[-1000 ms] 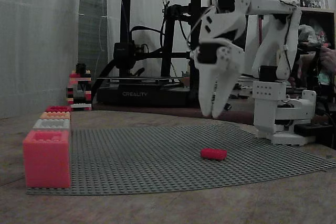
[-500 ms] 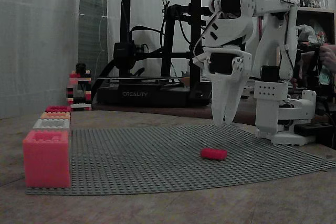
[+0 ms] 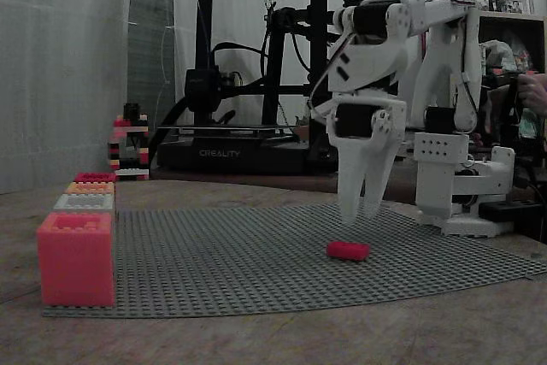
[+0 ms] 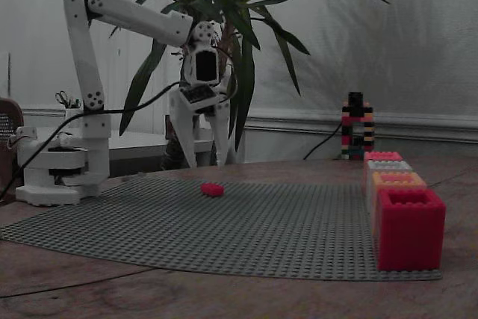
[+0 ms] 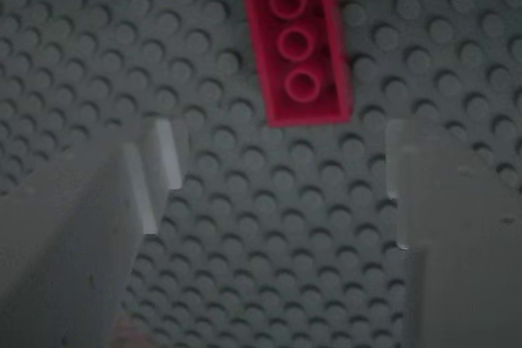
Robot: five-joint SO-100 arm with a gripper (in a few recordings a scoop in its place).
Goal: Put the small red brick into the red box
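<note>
We hold our white two-finger gripper, fingers apart, just short of the small red brick, lying lengthwise ahead.

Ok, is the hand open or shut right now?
Open. In the wrist view the two fingers stand wide apart, nothing between them, with the red brick lying just beyond.

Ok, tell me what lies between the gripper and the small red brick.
Nothing but bare studded baseplate: in the wrist view the open gripper hangs above the plate, and the small red brick lies just ahead of its tips.
</note>
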